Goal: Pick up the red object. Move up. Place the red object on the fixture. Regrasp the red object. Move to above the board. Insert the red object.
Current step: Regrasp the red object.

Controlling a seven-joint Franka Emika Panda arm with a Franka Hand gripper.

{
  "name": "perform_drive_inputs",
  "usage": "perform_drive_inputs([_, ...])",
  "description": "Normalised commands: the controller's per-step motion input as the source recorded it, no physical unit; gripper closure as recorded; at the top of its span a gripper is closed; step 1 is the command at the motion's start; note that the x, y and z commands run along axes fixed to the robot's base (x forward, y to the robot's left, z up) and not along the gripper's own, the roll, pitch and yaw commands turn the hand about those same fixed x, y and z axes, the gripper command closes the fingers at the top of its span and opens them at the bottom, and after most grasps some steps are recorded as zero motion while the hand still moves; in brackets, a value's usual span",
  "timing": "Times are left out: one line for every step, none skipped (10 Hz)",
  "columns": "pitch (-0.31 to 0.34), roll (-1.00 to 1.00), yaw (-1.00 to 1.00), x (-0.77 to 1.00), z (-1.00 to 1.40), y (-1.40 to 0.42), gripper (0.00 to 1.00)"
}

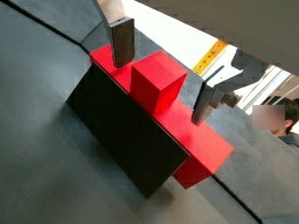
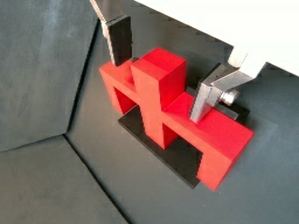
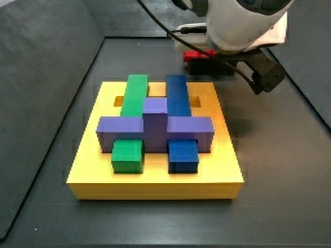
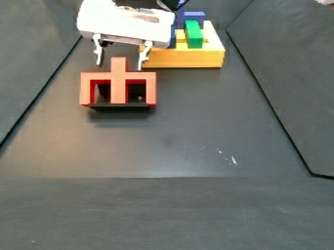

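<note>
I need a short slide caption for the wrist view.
Open gripper straddling the red object resting on the black fixture.

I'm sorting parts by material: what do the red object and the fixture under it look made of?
The red object looks like moulded plastic: uniform bright red, smooth, soft sheen. The fixture looks matte black, flat and thin-walled, metal or plastic, unclear. The gripper straddles the red object's upright prong.

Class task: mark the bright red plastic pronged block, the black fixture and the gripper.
Bright red plastic pronged block point(image 2: 158, 74): wrist view, on its raised middle prong.
Black fixture point(image 1: 117, 131): wrist view, on its flat dark face.
Gripper point(image 2: 162, 66): wrist view, midway between fingertips, straddling the prong.
</note>
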Motion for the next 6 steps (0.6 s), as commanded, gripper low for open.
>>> perform_drive_inputs([0.183, 0.19, 0.00, 0.12, 0.00, 0.00, 0.00])
perform_drive_inputs([0.074, 0.16, 0.01, 0.00, -0.06, 0.00, 0.00])
perform_drive_inputs([0.011, 0.00, 0.00, 0.00, -0.03, 0.00, 0.00])
perform_drive_inputs([0.020, 0.00, 0.00, 0.00, -0.03, 0.00, 0.00])
perform_drive_inputs([0.054, 0.00, 0.00, 0.03, 0.00, 0.00, 0.00])
perform_drive_inputs([0.051, 0.00, 0.00, 0.04, 0.00, 0.00, 0.00])
